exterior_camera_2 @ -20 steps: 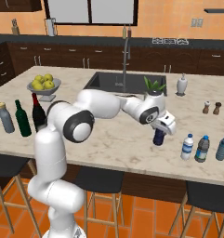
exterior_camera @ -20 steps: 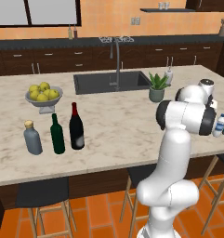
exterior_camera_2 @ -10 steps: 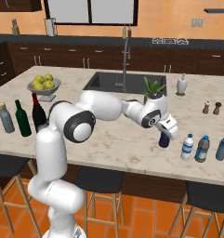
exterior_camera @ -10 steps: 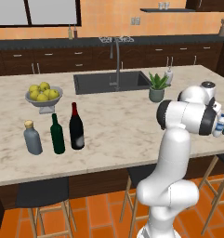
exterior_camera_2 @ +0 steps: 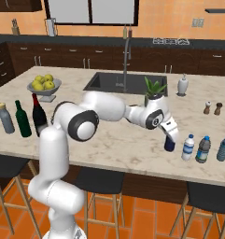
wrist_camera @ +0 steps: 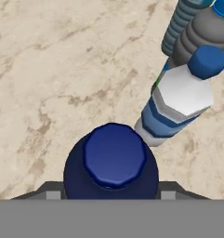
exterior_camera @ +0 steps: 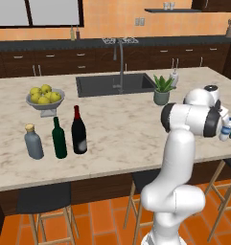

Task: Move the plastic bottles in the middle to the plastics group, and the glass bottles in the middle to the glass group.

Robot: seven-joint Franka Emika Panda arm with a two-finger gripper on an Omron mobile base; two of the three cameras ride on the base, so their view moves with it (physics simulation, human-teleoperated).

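- The pincer is out at the right end of the marble bench, right on top of a dark blue bottle that is held upright just above the stone.
- From the hand view you look straight down that blue bottle's cap, so its long axis runs vertical, top pointing at the camera. The 2 fingertips sit on either side of its body, squeezing it.
- Just beside it is the small clear-white water bottle, blue cap, blue label band, also upright. Next in the row come 2 more plastic bottles, a grey one and a bluish one, all close together.
- Way over at the other end of the bench, the near-black wine bottle with the dark red neck stands upright, neck pointing up, just beside the slim green wine bottle and the squat grey bottle with the tan stopper. Those 3 form a tight line.
- Behind them is a bowl of yellow fruit. A potted plant sits near the sink.
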